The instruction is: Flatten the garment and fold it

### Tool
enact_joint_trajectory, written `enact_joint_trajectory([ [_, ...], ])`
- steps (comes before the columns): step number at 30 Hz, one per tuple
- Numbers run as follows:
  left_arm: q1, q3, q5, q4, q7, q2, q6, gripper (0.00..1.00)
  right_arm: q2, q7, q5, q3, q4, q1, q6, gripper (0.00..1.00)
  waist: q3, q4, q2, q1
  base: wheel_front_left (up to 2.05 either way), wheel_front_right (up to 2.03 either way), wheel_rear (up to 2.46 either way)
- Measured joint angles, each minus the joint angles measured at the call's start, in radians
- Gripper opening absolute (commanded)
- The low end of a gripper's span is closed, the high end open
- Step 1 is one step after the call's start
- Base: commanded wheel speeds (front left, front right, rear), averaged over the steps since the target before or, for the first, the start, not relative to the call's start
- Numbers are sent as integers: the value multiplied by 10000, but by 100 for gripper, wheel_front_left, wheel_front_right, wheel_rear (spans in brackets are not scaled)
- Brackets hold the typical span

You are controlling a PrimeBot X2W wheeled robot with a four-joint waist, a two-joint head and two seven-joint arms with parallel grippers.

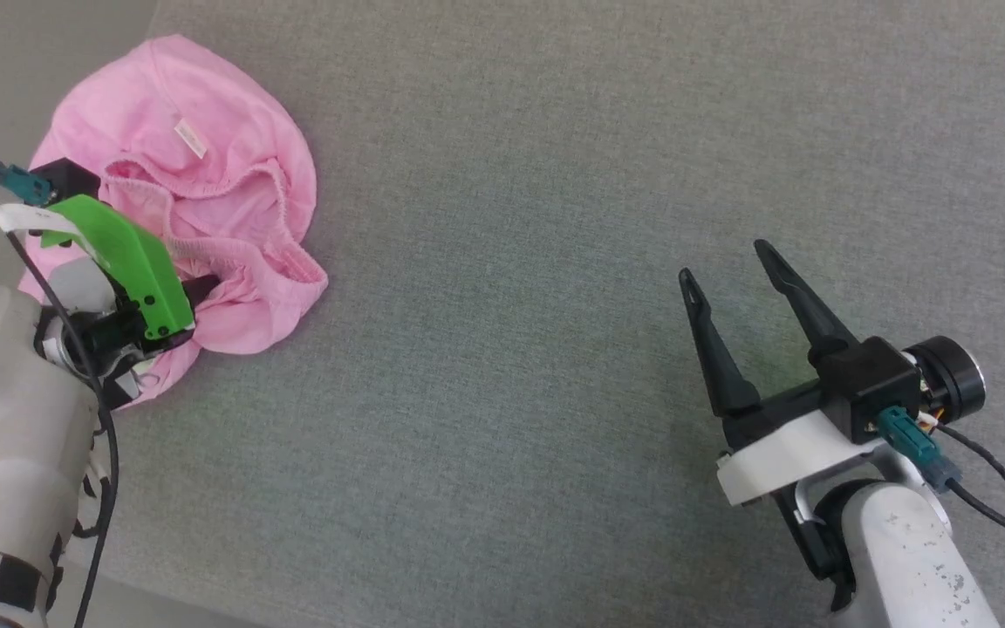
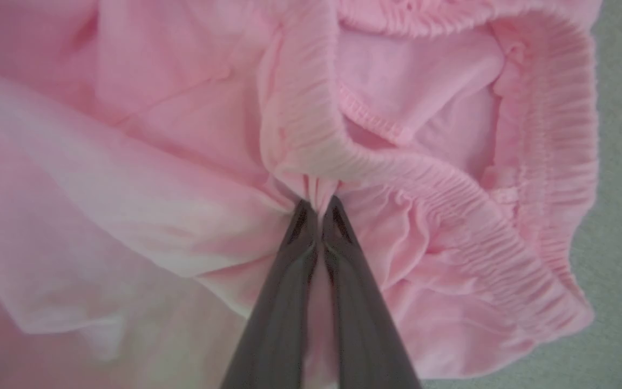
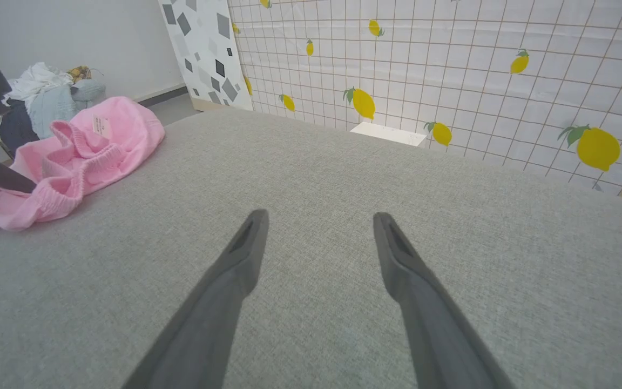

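The garment [image 1: 206,166], a plain pink piece of soft cloth, lies crumpled in a rounded heap at the far left of the grey cloth-covered counter [image 1: 555,218], close to its left edge in the head view. Its gathered elastic band [image 1: 232,187] curls in loops across the top of the heap, and a small white label [image 1: 190,138] shows on the smooth cloth just beyond the band. The left end effector [image 2: 319,208] is clamped on the garment: in the left wrist view its two dark fingers meet at the tips with a pinch of pink cloth bunched between them, right at the ribbed band, and folds of cloth spread out on both sides. In the head view a bright green cover [image 1: 127,253] on the left wrist sits over the near side of the heap and a dark fingertip shows past it. The right end effector [image 1: 723,260] is well apart from the garment, over bare counter at the lower right, its fingers spread wide with nothing between them. Past those spread fingers, the right wrist view shows the pink heap at the far left, a pile of other clothes [image 3: 46,97] behind it, and a gridded wall panel printed with lemons [image 3: 451,70] beyond the counter's far edge
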Motion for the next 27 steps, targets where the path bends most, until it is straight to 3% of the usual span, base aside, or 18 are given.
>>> enact_joint_trajectory([
  [5, -34, -410, 451, 58, -1260, 119, -2, 0, 0, -109, 115, -29, 144, 1, 0, 100, -295, 46, 0, 0, 0, 0, 0],
  [10, -606, -602, 1321, 123, -3473, 541, -2, 0, 2, -311, 242, -90, 330, 17, 0, 100, -781, 92, 0, 0, 0, 0, 0],
  [20, -2157, -669, 2734, 17, -7519, 610, 130, 0, 2, -706, 493, -502, 522, 406, 0, 100, -1950, 163, 0, 0, 0, 0, 0],
  [27, -2641, -644, 3551, -518, -8577, 617, 487, 0, 4, -878, 742, -848, 529, 719, 0, 100, -2669, -90, 0, -1, 0, 0, 0],
])
